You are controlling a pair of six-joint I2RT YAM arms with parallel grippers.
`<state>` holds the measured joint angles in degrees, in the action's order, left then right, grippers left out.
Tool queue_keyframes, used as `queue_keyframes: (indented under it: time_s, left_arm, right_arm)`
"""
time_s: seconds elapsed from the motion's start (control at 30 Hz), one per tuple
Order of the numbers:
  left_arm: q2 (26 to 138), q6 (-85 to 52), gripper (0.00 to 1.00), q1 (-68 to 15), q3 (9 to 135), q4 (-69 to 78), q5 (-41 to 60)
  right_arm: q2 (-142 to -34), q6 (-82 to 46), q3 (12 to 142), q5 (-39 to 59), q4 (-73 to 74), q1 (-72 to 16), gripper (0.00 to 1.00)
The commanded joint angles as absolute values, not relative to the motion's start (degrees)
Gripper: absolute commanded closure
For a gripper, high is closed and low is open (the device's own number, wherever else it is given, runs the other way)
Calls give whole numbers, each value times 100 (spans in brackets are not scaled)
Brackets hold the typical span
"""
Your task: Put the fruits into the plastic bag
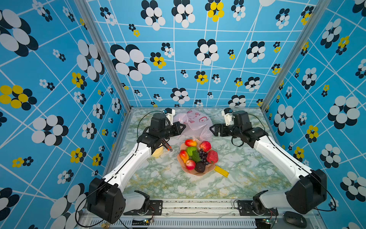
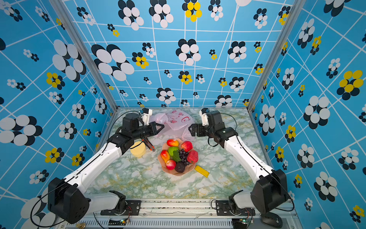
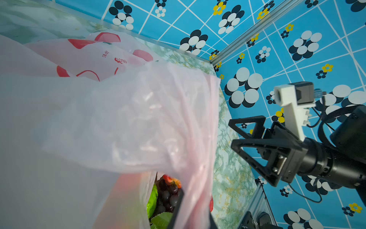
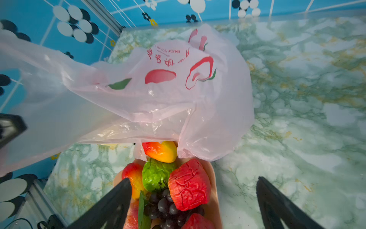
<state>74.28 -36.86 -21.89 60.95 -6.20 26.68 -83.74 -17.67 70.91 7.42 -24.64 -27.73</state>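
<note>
So that the fruits (image 1: 196, 156) can go in, I am pinching the bag (image 1: 195, 121) at the worktop's (image 1: 247, 174) far edge with my left pincer (image 1: 183, 125), my right pincer (image 1: 212, 130) gaping empty.

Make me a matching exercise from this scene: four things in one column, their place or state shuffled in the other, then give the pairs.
Things:
1. left gripper
2. right gripper
3. fruits
4. yellow block

Places or states:
A. piled on the pink plate
B. lying on the table beside the plate's rim
C. shut on the edge of the plastic bag
D. open, holding nothing

Pairs: 1-C, 2-D, 3-A, 4-B.
</note>
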Motion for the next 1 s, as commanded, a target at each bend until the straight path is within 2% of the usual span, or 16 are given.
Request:
queue_keyframes:
  time_s: [0.0, 0.17, 0.37, 0.47, 0.63, 0.77, 0.87, 0.97]
  left_arm:
    - [7524, -3643, 100, -2307, 6253, -584, 2829]
    - [7492, -3624, 100, -2372, 6280, -619, 2822]
    - [7466, -3548, 100, -2382, 6240, -707, 2794]
    - [7453, -3525, 100, -2379, 6245, -729, 2795]
    - [7419, -3492, 100, -2340, 6288, -814, 2804]
    - [7291, -3473, 100, -2236, 6277, -930, 2795]
    - [7195, -3428, 100, -2173, 6282, -1049, 2795]
    - [7180, -3428, 100, -2163, 6270, -1043, 2824]
  right_arm:
    - [-8844, -2060, 7417, -198, -3106, -3086, 1]
    - [-9723, -2551, 8039, -752, -3351, -3322, 1]
    - [-10286, -2860, 8367, -1152, -3178, -3427, 2]
    - [-10373, -2823, 8375, -1411, -3133, -3378, 9]
    - [-10523, -2640, 8397, -1300, -3081, -3089, 30]
    - [-10473, -2569, 8342, -1242, -3184, -2815, 35]
    - [-10254, -2546, 8207, -1236, -3131, -2775, 32]
    - [-10276, -2519, 8267, -833, -3040, -2953, 18]
